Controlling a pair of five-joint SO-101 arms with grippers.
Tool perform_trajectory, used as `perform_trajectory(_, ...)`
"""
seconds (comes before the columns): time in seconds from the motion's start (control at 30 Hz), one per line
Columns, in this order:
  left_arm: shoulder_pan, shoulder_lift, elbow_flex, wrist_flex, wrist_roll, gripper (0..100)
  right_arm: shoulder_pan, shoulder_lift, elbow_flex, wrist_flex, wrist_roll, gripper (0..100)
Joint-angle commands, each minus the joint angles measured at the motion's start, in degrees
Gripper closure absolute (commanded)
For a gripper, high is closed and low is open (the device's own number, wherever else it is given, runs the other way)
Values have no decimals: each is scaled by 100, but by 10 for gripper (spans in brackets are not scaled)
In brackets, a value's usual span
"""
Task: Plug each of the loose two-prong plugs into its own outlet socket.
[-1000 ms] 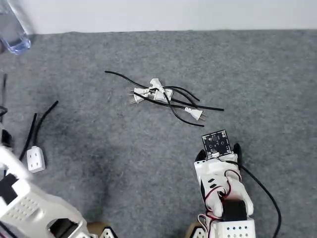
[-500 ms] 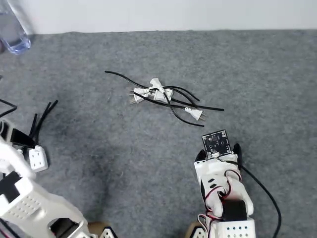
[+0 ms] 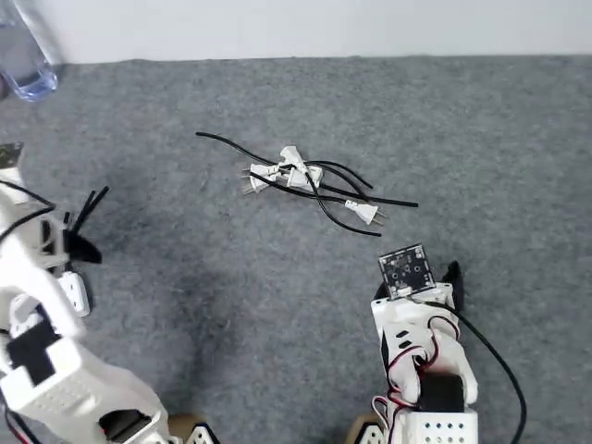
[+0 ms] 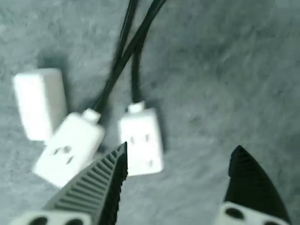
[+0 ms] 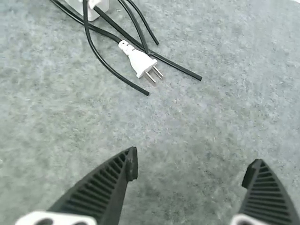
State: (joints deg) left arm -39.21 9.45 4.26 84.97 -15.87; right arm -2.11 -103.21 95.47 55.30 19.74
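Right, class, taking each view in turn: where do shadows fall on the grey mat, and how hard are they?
High view: a broad, soft shadow lies on the mat beside the left arm. Left wrist view: a darker patch sits next to one socket block. Right wrist view: only a thin, faint shadow hugs the plug, and there is no glare.

Left arm [image 3: 37,305]: far left of the high view, white body rising from the near corner, wrist tipped downward. Left gripper [image 4: 182,149]: jaws spread wide, dark ribbed fingers [image 4: 105,178] pointing down.

Right arm [image 3: 421,356]: near edge, right of centre, stretched forward and low. Red and white wires [image 3: 407,356] loop over its wrist. Right gripper [image 5: 193,159]: jaws wide apart, both tips aimed forward and down.

The two arms are well apart.
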Motion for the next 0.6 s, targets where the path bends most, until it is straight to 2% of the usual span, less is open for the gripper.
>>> perform_trajectory(0.0, 695, -721, 831, -765, 765, 676, 101, -84, -237, -119, 105, 648)
perform_trajectory(0.13, 1547, -1697, 1736, -1363, 1495, 676, 101, -84, -659, -101, 88, 648)
perform_trajectory(0.23, 1890, -2831, 2308, -1600, 1670, 676, 101, -75, -949, -66, -114, 648)
perform_trajectory(0.37, 2013, -4484, 3468, -2224, 1670, 676, 75, -75, -1266, -57, -510, 648)
perform_trajectory(0.47, 2013, -5618, 4769, -3042, 1618, 676, 66, -75, -1468, -40, -615, 649)
perform_trajectory(0.57, 2154, -6549, 6035, -3833, 985, 676, -4, -66, -1662, 198, -589, 649)
